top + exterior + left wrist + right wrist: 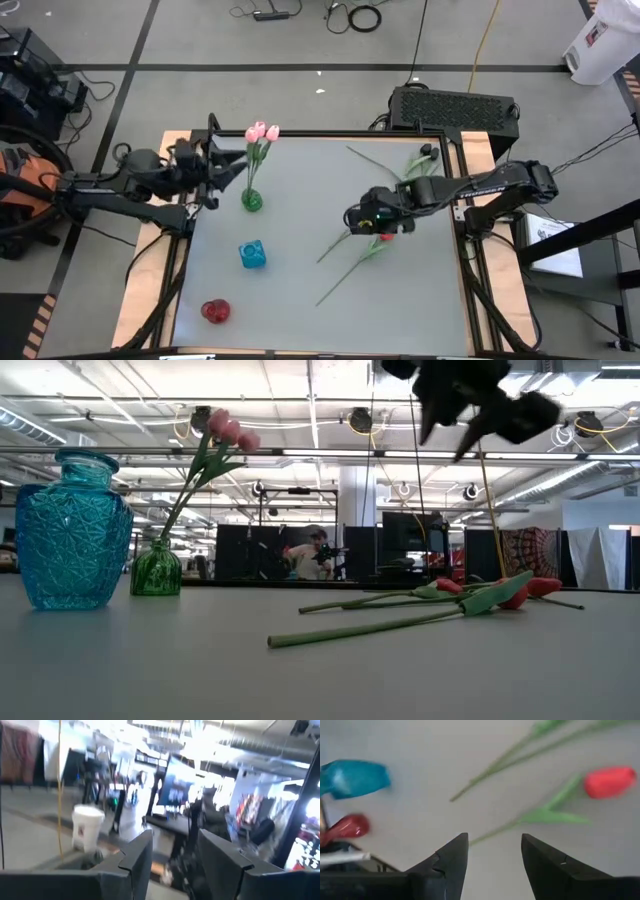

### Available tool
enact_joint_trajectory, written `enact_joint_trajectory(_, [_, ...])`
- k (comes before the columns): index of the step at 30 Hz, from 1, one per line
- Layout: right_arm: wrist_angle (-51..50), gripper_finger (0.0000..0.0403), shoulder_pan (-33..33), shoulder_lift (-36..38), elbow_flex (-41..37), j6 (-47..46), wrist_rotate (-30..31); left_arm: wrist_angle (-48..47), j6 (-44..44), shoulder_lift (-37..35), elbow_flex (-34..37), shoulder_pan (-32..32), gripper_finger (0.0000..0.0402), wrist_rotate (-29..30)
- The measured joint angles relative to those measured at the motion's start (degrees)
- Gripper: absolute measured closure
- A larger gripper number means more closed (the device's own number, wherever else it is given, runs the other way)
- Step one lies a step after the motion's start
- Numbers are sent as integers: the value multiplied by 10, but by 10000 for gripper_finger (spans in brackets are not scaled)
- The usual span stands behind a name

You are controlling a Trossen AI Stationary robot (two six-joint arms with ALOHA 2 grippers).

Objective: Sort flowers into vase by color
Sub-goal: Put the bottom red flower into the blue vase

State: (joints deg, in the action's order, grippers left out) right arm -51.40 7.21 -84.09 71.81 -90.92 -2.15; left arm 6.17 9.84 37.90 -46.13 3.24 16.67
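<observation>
Grey floor [250, 50] with cables [365, 16], white bin [603, 45].

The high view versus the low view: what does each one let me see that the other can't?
Only the high view shows the red vase, the left gripper open beside the green vase, and a dark-headed flower near the table's far right corner. Only the low view shows a person in the room behind the table. Both show the blue vase, the pink tulips in the green vase, the red tulips lying on the table and the right gripper open above them.
</observation>
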Motion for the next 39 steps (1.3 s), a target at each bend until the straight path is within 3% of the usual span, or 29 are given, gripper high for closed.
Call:
enact_joint_trajectory(7, [-28,227,51,-13,-3,-156,68,79,-61,0,0,-21,237,1])
enact_joint_trajectory(18, [-25,227,85,-118,-3,-281,41,113,-121,0,0,-36,237,1])
enact_joint_trajectory(39, [6,227,82,-253,-3,-345,21,89,-118,0,0,-36,237,1])
